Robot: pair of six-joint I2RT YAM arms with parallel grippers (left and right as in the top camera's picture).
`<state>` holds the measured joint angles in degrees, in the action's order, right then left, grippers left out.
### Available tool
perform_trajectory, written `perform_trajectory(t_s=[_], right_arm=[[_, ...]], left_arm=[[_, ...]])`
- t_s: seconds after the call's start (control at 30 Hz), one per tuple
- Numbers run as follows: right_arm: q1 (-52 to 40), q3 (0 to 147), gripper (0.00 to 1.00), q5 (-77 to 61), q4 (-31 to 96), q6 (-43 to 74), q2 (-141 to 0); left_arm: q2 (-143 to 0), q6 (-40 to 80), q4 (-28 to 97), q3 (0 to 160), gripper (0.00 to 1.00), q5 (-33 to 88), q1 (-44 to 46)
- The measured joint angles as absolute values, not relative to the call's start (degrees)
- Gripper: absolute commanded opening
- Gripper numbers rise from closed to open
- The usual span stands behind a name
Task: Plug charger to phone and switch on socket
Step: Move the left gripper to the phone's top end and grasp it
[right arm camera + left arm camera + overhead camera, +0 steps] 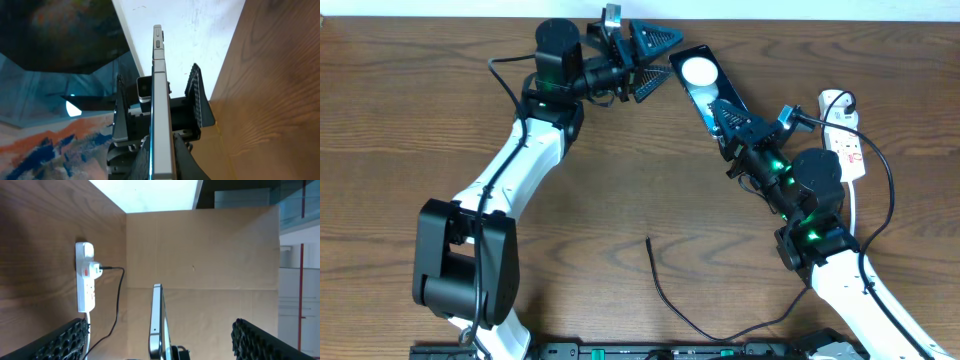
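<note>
The phone (pixel 705 85) is a glossy black slab with a bright white round patch near its far end. It sits toward the back of the table (pixel 600 170), between the two arms. The right gripper (pixel 725 112) is clamped on its near end. The left gripper (pixel 674 54) is spread wide just off the far end, and its ribbed fingers (pixel 60 342) flank the phone without touching it.

The overhead view shows the phone's broad face. Both wrist views show it only edge-on, as a thin silver strip standing apart from the wood. The right wrist view picks out small side buttons on that edge.

The white socket (pixel 845 140) lies at the right edge of the table. The left wrist view shows a black plug seated in it, which the overhead view barely shows. Only the overhead view shows the charger's free tip, which lies loose on the table, well apart from the phone.
</note>
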<state>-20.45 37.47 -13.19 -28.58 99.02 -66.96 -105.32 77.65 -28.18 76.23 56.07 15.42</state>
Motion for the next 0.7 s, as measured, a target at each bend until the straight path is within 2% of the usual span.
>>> perform_trajectory(t_s=[0.5, 0.63, 0.7], right_arm=[[-23.3, 37.5, 0.01, -12.6, -28.3, 101.6, -67.0], [-23.3, 37.5, 0.01, -12.5, -27.7, 101.6, -67.0], [-23.3, 37.5, 0.01, -12.5, -27.2, 101.6, -67.0]], left_arm=[[-105.3, 77.5, -28.3, 76.2, 0.91, 49.1, 20.1], [-105.3, 77.3, -28.4, 76.2, 0.78, 48.7, 20.0], [-105.3, 77.2, -28.4, 76.2, 0.68, 48.6, 20.0]])
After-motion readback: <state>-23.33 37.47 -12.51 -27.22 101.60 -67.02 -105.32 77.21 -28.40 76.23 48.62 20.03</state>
